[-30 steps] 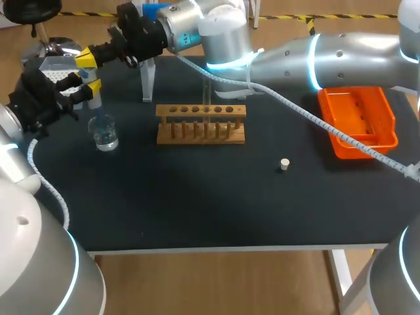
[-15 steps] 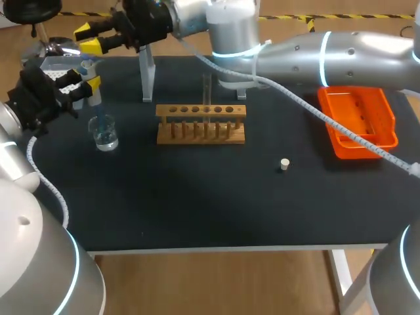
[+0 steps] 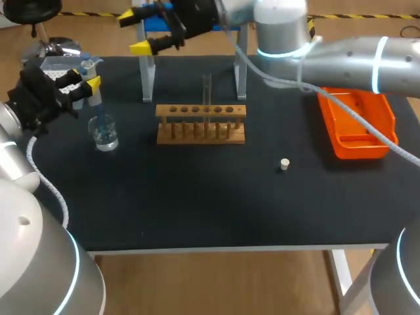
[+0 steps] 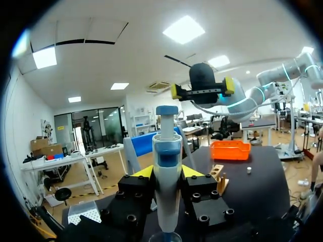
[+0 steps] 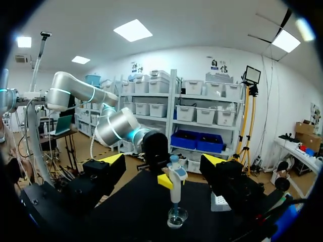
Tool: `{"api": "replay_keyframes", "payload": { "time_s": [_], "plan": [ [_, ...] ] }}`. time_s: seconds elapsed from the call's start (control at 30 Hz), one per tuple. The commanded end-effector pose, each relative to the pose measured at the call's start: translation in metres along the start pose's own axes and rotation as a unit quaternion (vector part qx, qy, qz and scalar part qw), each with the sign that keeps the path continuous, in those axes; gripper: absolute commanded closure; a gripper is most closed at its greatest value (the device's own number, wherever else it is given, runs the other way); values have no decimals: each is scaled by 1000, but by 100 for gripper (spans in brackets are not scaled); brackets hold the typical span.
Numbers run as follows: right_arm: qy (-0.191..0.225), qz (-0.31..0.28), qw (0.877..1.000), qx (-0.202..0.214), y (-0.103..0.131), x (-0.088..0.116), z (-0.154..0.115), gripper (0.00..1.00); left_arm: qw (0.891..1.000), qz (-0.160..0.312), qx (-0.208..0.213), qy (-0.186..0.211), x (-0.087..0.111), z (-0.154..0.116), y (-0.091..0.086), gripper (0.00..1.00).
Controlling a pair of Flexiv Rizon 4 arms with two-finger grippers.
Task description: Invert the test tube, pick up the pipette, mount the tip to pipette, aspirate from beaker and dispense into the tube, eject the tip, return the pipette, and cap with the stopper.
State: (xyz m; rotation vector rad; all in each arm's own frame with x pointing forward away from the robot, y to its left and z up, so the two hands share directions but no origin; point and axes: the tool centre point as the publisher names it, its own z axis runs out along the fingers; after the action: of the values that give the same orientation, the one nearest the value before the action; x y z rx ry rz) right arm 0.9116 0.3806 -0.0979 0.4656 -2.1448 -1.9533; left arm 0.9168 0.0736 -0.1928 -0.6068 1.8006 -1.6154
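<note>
- Pipette (image 3: 94,97) stands upright, clamped from both sides by the left pincer (image 4: 166,172), its tip down in the beaker (image 3: 105,136), probably for aspirating.
- Right pincer (image 3: 136,31) hangs wide open and empty, clear of them.

Upright pipette (image 3: 93,98) over beaker (image 3: 105,136), tube (image 3: 207,92) standing in rack (image 3: 201,125), stopper (image 3: 284,164) apart

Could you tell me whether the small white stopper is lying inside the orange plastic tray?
No, the small white stopper lies on the black tabletop, clear of the orange plastic tray.

Beaker (image 3: 105,134) left of the rack (image 3: 201,123), stopper (image 3: 284,164) front-right of it, tray (image 3: 359,152) farther right
</note>
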Motion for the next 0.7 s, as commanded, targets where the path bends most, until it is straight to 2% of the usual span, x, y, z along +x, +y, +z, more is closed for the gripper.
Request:
{"api": "replay_keyframes", "payload": {
  "time_s": [0.03,0.33,0.7],
  "plan": [
    [-60,8,998,6,-9,35,-47,0,1000,0,0,0,0,0,0,100],
    [-118,28,992,18,-37,55,-111,0,1000,0,0,0,0,0,0,100],
    [-148,36,987,40,-65,65,-155,0,1000,0,0,0,0,0,0,100]
  ]
}}
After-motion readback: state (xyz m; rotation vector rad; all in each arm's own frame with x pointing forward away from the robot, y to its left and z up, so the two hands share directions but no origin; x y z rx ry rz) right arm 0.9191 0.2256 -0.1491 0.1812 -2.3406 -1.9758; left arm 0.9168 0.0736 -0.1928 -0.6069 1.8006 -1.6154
